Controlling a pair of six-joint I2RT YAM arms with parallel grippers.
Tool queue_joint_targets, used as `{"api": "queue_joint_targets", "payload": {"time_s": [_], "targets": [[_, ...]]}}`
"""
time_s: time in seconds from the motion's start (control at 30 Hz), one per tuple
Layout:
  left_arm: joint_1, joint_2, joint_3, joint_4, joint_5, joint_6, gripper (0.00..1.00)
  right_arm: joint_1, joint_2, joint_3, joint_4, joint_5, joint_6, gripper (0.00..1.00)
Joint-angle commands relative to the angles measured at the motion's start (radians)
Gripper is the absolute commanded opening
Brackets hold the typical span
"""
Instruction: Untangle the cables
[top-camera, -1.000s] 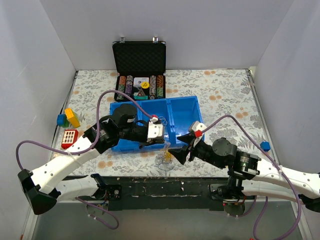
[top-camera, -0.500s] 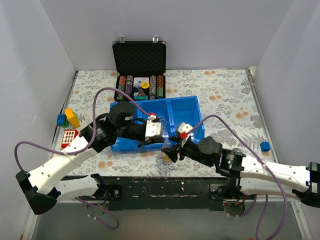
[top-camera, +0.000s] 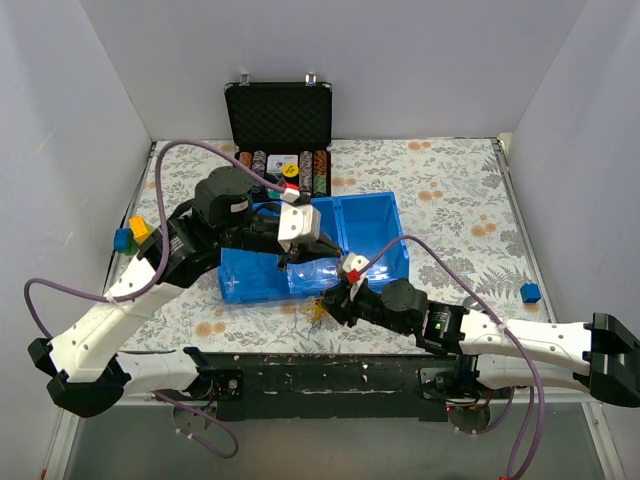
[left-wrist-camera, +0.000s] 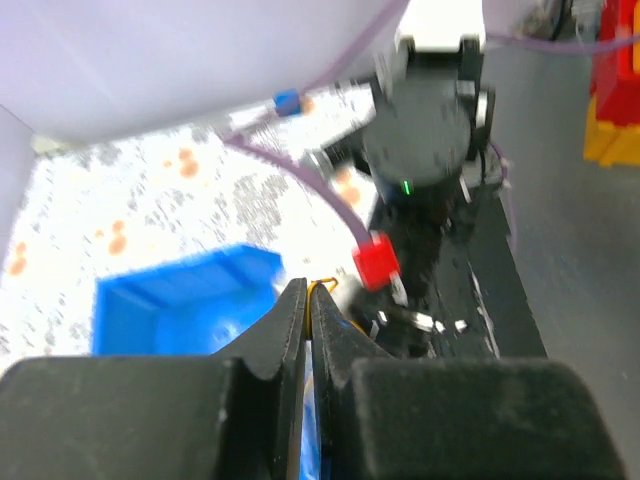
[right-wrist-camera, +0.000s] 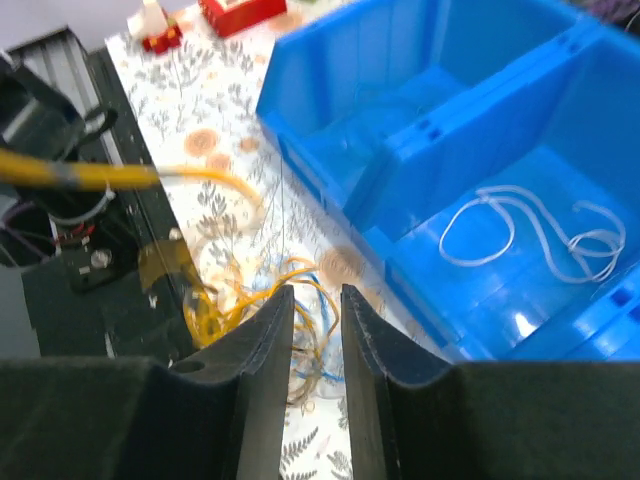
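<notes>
Cables (right-wrist-camera: 228, 300) (yellow, blue, pale) bunch just beyond right fingers (right-wrist-camera: 262, 385), beside tray (right-wrist-camera: 420, 140).

White walls (top-camera: 400, 60) boxing in three sides, light soft and even. Floral-patterned tabletop (top-camera: 450, 180) below, black rail (top-camera: 330, 375) along its near edge, grey floor (top-camera: 330, 450) beyond.

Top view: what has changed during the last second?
The left pincer, shut on a yellow strand, rose and drew back over the blue tray. The right pincer slid left toward the cables. Tray and chip case stayed put.
</notes>
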Motion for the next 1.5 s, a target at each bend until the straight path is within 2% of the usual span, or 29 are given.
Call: {"api": "queue_joint_targets", "payload": {"time_s": [0.0, 0.23, 0.53, 0.57, 0.7, 0.8, 0.93, 1.07, 1.3, 1.47], "targets": [[0.001, 0.026, 0.179, 0.032, 0.024, -0.045, 0.0, 0.003, 0.002, -0.095, 0.015, -0.056, 0.063, 0.33], [-0.001, 0.09, 0.397, 0.051, 0.018, -0.081, 0.0, 0.003, 0.011, -0.181, 0.002, -0.077, 0.112, 0.34], [0.001, 0.136, 0.521, 0.106, 0.007, -0.108, 0.0, 0.003, -0.002, -0.209, -0.059, -0.059, 0.117, 0.34], [0.001, 0.133, 0.518, 0.103, 0.007, -0.107, 0.0, 0.003, -0.018, -0.201, -0.085, -0.042, 0.117, 0.36], [0.001, 0.096, 0.433, 0.098, 0.009, -0.092, 0.0, 0.003, -0.152, -0.14, -0.195, 0.048, 0.102, 0.54], [0.001, 0.073, 0.373, 0.097, 0.007, -0.079, 0.0, 0.003, -0.255, -0.085, -0.263, 0.093, 0.077, 0.62], [0.001, 0.056, 0.314, 0.081, 0.004, -0.059, 0.0, 0.003, -0.304, 0.032, -0.393, 0.116, 0.03, 0.67], [0.001, 0.035, 0.258, 0.072, -0.005, -0.033, 0.0, 0.003, -0.34, 0.124, -0.447, 0.122, -0.013, 0.69], [-0.001, 0.029, 0.207, 0.074, -0.013, -0.015, 0.0, 0.006, -0.297, 0.218, -0.427, 0.067, -0.061, 0.72], [0.001, 0.036, 0.213, 0.077, -0.002, -0.024, 0.0, 0.004, -0.277, 0.186, -0.338, 0.091, -0.088, 0.72]]}}
